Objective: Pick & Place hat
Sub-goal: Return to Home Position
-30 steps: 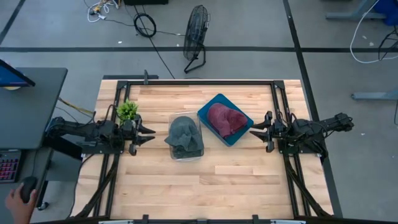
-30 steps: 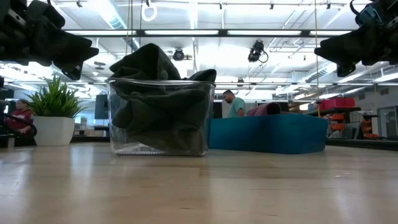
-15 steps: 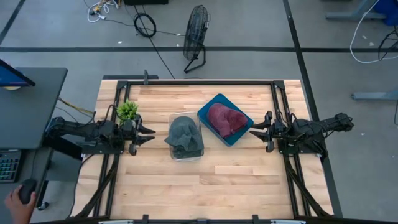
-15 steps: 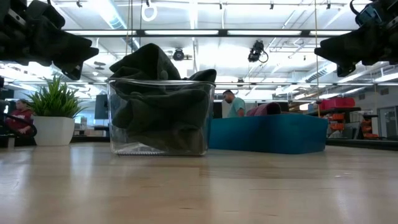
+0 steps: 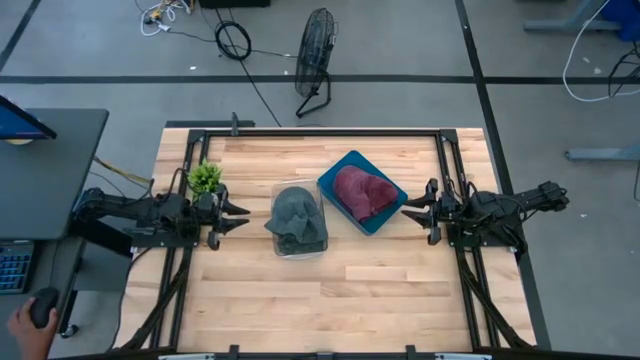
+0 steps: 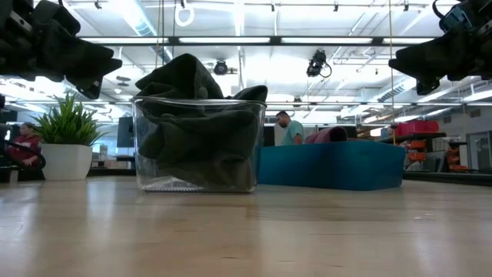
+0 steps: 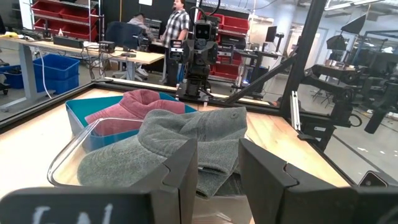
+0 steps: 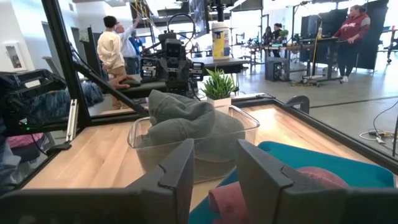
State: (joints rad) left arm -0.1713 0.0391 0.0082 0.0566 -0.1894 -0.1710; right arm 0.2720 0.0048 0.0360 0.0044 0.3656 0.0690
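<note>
On the table point(image 5: 300, 290), the transparent bin point(image 5: 300, 253) is filled by the gray cap point(image 5: 296, 215), and the blue bin point(image 6: 330, 169) just beside it is seen holding the red cap point(image 5: 363, 192); no cap is seen loose on the wood. The left gripper point(image 5: 243, 217) is held raised at the table's left edge, fingers apart and empty, and the right gripper point(image 5: 407, 209) likewise at the right edge. Homing is judged best done with both arms kept high and drawn outward, so that neither bin is clipped.

Two bins point(image 5: 328, 186) point(image 5: 300, 254), one gray cap point(image 5: 296, 215), perhaps two red caps point(image 5: 362, 192), one plant point(image 5: 205, 177).
</note>
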